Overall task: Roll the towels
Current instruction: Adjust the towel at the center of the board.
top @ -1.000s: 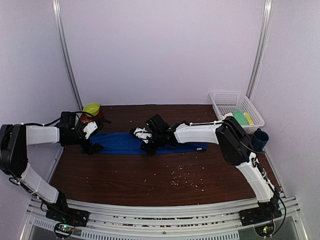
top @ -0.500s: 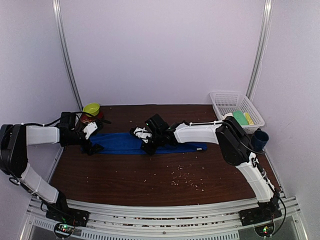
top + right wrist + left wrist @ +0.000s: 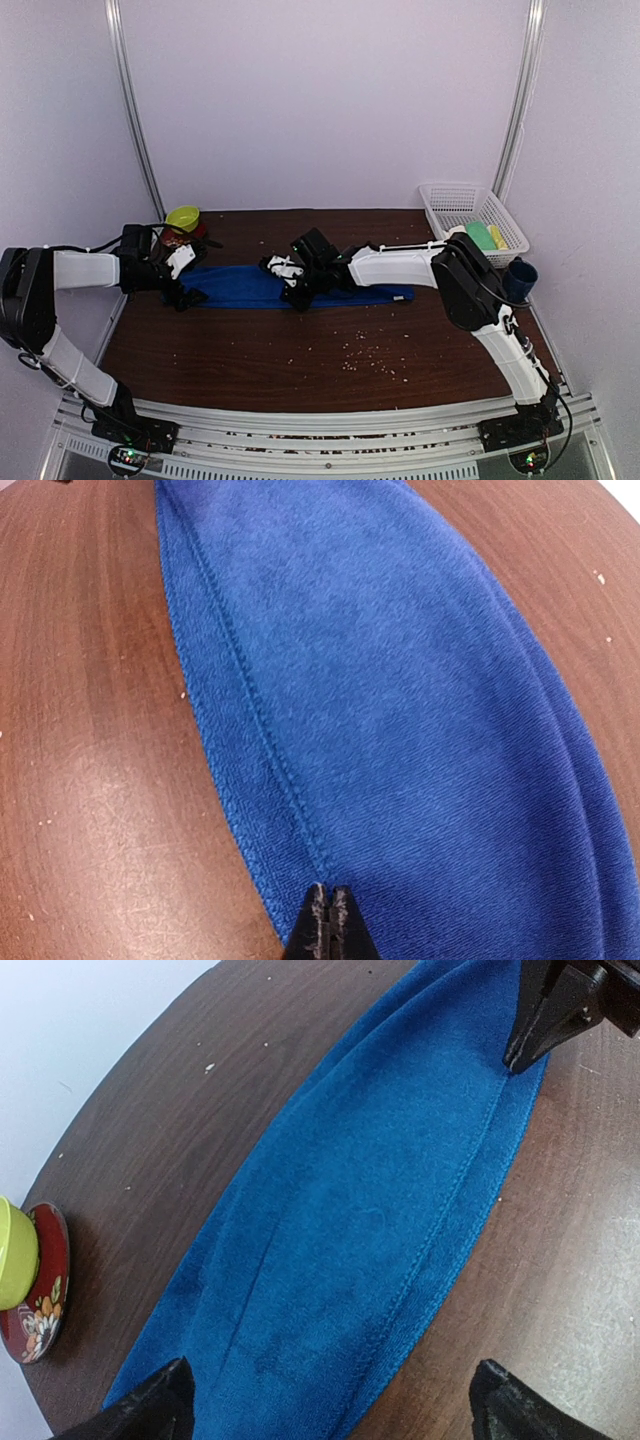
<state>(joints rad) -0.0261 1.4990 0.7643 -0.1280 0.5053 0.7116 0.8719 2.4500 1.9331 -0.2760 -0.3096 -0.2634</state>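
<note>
The royal blue towel [image 3: 250, 287] lies flat in a long folded strip across the brown table, also seen in the left wrist view [image 3: 370, 1210] and the right wrist view [image 3: 400, 680]. My left gripper [image 3: 184, 284] is open at the towel's left end, its fingers straddling the strip's width [image 3: 330, 1385]. My right gripper [image 3: 297, 297] is shut, its tips resting on the stitched near hem at the middle of the strip [image 3: 328, 892]; its tips also show in the left wrist view [image 3: 518, 1055]. The cream-white towel is out of view.
A yellow-green bowl [image 3: 183, 216] on a red patterned saucer [image 3: 40, 1285] stands just behind the left gripper. A white mesh basket [image 3: 450, 192] with green and yellow items sits at the back right, with a dark blue cup [image 3: 521, 273] near it. Crumbs [image 3: 370, 355] are scattered in front.
</note>
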